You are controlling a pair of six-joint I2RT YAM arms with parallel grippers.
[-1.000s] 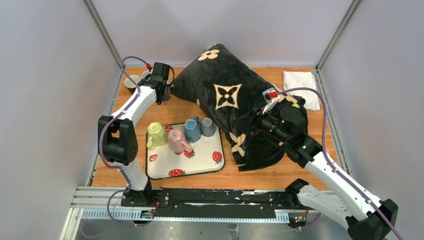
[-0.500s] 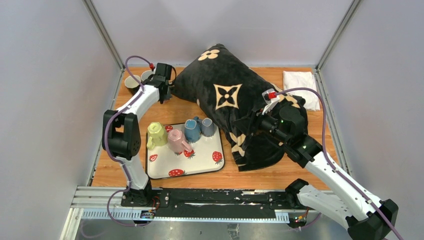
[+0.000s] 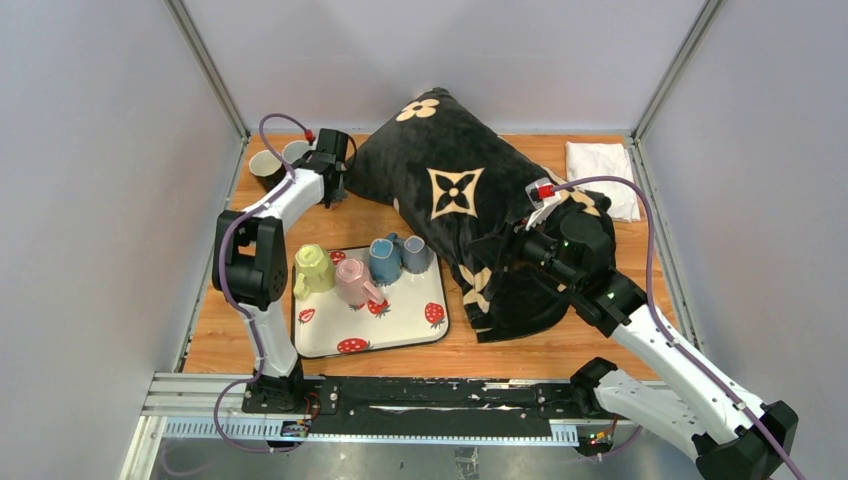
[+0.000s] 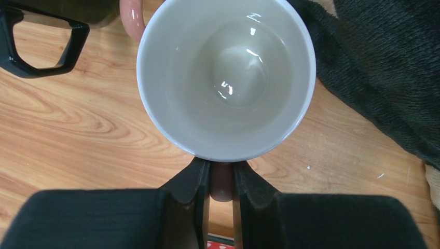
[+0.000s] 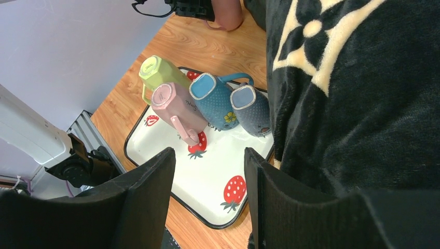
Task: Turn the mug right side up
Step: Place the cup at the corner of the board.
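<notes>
A pink mug with a white inside has its mouth turned up toward my left wrist camera, at the back left of the table beside the black pillow. My left gripper is shut on the mug's pink handle. In the top view the left gripper covers the mug. The right wrist view shows the pink mug low over the wood. My right gripper is open and empty, hovering over the pillow, to the right of the tray.
A strawberry-print tray holds several upside-down mugs: yellow, pink, blue and grey-blue. Two cups stand in the back left corner. A white cloth lies at the back right.
My left arm has swung its elbow and wrist a little to the right, toward the pillow, with the mug still in its grip. The right arm has not moved.
</notes>
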